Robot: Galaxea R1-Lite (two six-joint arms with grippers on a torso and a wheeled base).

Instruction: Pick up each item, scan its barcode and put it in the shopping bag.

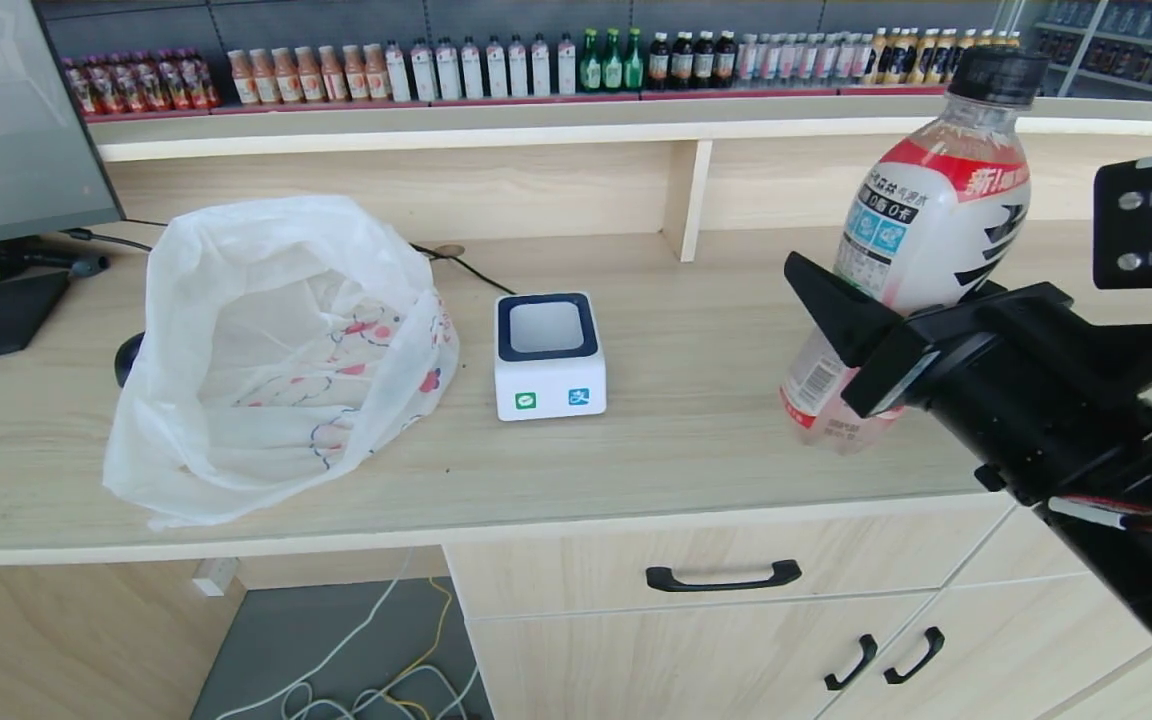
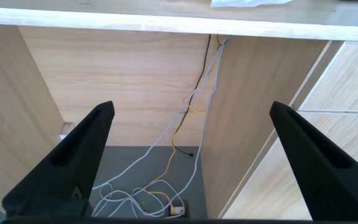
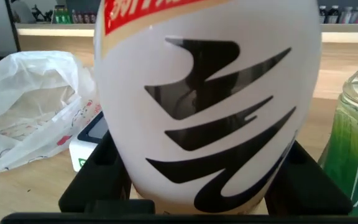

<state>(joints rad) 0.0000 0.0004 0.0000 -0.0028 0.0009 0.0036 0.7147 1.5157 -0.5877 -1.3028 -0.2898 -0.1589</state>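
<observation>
Shop table (image 1: 696, 400) of light wood, drinks shelf behind; bottle held, scan judged pending.
Bottle (image 1: 936, 200) sits at right of the head frame, tilted, cap to upper right. The right claw (image 1: 886, 320) pinches it round the mid-body, with the barcode showing below the grip. Judged: filled, moderately heavy, stiff plastic, and the smooth label could slip or twist, so a mid-body hold suits. Scanner (image 1: 548, 355) at centre, shopping bag (image 1: 276, 350) at left, mouth open. Left claw (image 2: 191, 112) spread, holding nothing, below the table edge.
</observation>
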